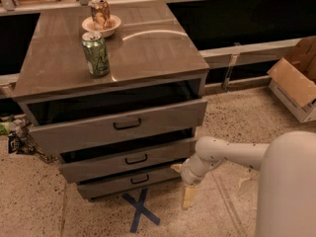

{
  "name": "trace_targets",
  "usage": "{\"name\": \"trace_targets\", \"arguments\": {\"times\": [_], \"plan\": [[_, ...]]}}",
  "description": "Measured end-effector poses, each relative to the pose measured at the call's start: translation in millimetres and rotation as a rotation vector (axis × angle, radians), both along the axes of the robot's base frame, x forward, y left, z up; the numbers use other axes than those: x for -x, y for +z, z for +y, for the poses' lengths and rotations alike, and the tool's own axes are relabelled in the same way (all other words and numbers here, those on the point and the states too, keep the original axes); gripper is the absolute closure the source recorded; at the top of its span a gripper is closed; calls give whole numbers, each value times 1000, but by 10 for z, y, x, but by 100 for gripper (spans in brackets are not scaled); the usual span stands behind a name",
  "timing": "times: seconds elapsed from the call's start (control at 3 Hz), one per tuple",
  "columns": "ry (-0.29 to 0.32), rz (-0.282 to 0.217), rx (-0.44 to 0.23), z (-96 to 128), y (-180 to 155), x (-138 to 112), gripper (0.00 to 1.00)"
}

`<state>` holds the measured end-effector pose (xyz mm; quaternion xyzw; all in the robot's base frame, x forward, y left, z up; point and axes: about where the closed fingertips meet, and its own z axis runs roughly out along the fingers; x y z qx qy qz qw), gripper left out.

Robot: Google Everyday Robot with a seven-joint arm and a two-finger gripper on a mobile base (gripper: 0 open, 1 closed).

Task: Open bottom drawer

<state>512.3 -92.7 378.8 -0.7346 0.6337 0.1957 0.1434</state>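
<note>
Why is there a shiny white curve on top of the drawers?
In the camera view, that curve is glare: light bouncing off the smooth cabinet top beside the green can. Also in the camera view, the tool hangs low beside the bottom drawer, and dark shadow fills the gap above that drawer.
</note>
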Motion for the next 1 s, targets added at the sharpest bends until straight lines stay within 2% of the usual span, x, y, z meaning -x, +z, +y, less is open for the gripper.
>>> {"name": "trace_targets", "arguments": {"times": [0.33,0.67,1.0], "plan": [[39,-17,17,7,-562,-12,0],[74,-72,64,-1,-929,-86,0],[86,-137,108,-30,-1153,-190,0]]}}
